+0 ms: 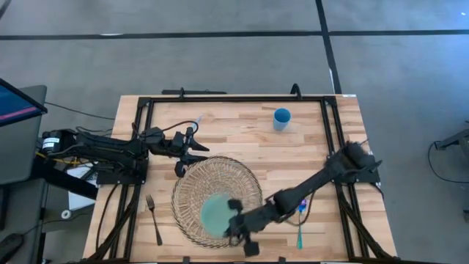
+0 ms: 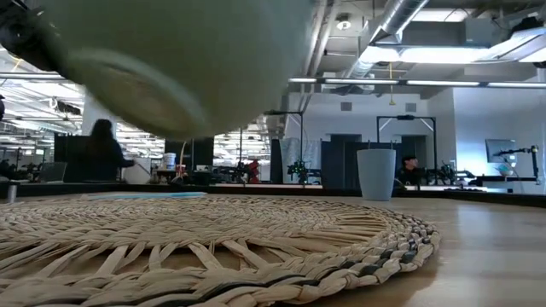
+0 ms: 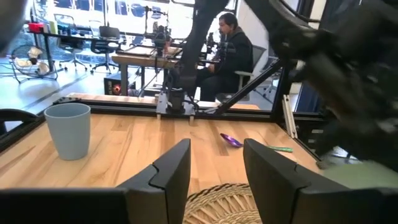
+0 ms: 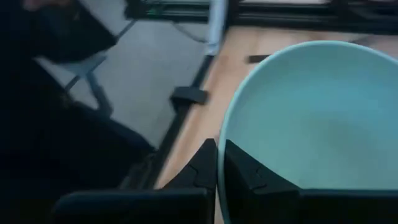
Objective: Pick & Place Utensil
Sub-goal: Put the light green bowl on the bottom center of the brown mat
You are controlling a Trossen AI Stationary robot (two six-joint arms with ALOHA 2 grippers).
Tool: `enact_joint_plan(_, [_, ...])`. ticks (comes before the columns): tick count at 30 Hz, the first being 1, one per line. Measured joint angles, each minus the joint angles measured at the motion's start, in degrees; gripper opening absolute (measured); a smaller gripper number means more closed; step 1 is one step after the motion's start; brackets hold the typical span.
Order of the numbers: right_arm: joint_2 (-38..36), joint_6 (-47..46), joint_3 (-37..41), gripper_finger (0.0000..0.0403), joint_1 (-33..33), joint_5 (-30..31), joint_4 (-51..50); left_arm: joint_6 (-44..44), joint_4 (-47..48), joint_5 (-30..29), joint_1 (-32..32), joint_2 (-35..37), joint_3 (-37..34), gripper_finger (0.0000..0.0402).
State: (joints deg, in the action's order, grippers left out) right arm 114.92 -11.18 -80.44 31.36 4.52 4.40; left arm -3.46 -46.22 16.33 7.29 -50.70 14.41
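So, early days: right gripper (image 1: 236,224) pinching rim of teal plate (image 1: 216,213) over woven mat (image 1: 192,183). Left gripper (image 1: 196,147), fingers spread, idle at mat's 11 o'clock. Fork (image 1: 154,218) untouched at mat's 8 o'clock, spoon (image 1: 300,209) at 3 o'clock.

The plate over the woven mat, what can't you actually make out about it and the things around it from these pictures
- plate: in the low view its underside fills the frame's upper left, blurred, so its height over the woven mat can't be judged.
- right gripper: pinches the plate's rim; the wrist view cuts off the far rim.
- spoon: high view, the right arm just clears its upper end.
- fork: tines too small to count.
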Motion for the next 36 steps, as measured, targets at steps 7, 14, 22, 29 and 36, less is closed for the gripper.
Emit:
enact_joint_plan(7, [8.9,1.2,-10.1,0.0007,1.3,0.1,-4.7,-0.2,0.3,0.0,0.0,0.0,0.0,0.0149])
enact_joint_plan(14, [10.3,1.7,-10.5,0.0009,1.6,5.0,-8.6,-1.4,0.3,0.0,-0.2,0.0,-0.1,0.0149])
enact_joint_plan(22, [10.2,3.6,-10.5,0.0015,1.5,6.3,-11.0,-1.3,0.3,0.0,-0.2,0.0,-0.1,0.0149])
enact_joint_plan(29, [9.3,4.3,-10.5,0.0014,1.1,9.8,-15.5,-1.6,0.5,0.0,-0.2,0.0,-0.2,0.0149])
enact_joint_plan(36, [9.1,0.8,-10.5,0.0036,0.0,7.4,-16.1,-2.0,1.2,0.0,-0.2,0.0,-0.2,0.0149])
